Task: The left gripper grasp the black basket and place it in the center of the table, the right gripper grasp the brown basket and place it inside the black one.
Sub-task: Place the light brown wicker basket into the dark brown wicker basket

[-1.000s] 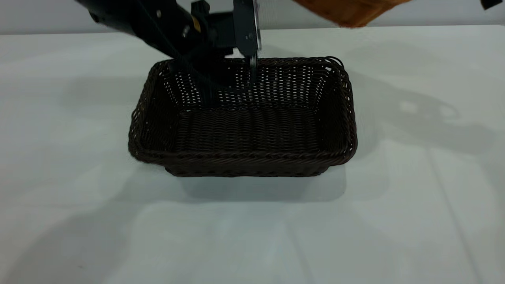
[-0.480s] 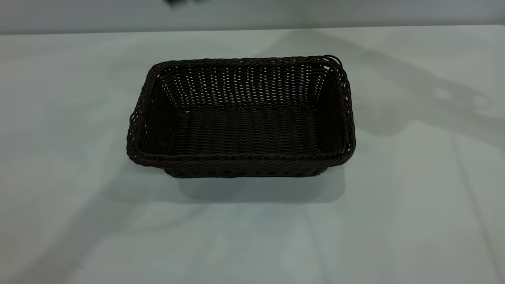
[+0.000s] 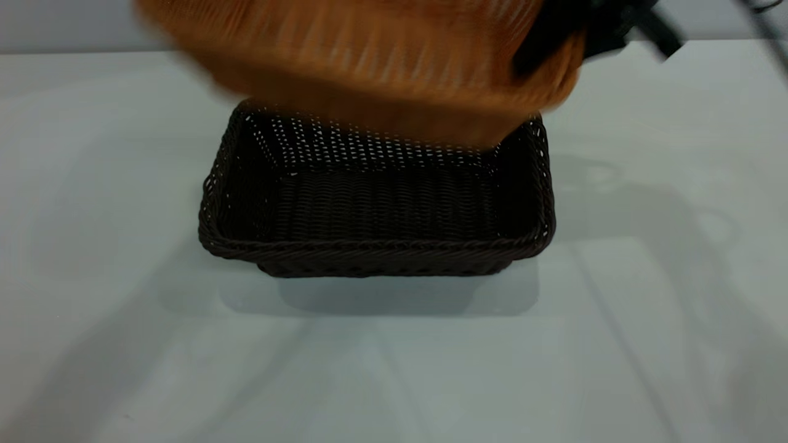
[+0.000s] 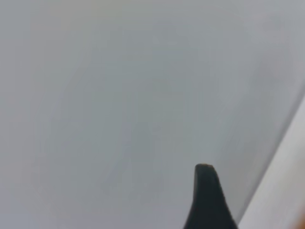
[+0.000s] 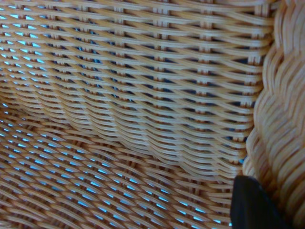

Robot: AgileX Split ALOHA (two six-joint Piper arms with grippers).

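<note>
The black basket (image 3: pixel 375 247) stands upright on the white table (image 3: pixel 123 344), near its centre, with nothing in it. The brown basket (image 3: pixel 369 67) hangs in the air above the black basket's far side, blurred by motion. My right gripper (image 3: pixel 545 52) is shut on the brown basket's right rim. In the right wrist view the brown weave (image 5: pixel 143 95) fills the picture, and one black finger (image 5: pixel 252 205) lies against the inner side of the braided rim (image 5: pixel 281 119). My left gripper is out of the exterior view. One of its fingers (image 4: pixel 206 195) shows over a bare grey surface, holding nothing.
Arm shadows fall on the table to the right of the black basket. The table's far edge (image 3: pixel 92 52) meets a grey wall.
The left arm rose away from the black basket and withdrew out of the exterior view. The brown basket, held by the right gripper, has swung in from the upper right to above the black basket.
</note>
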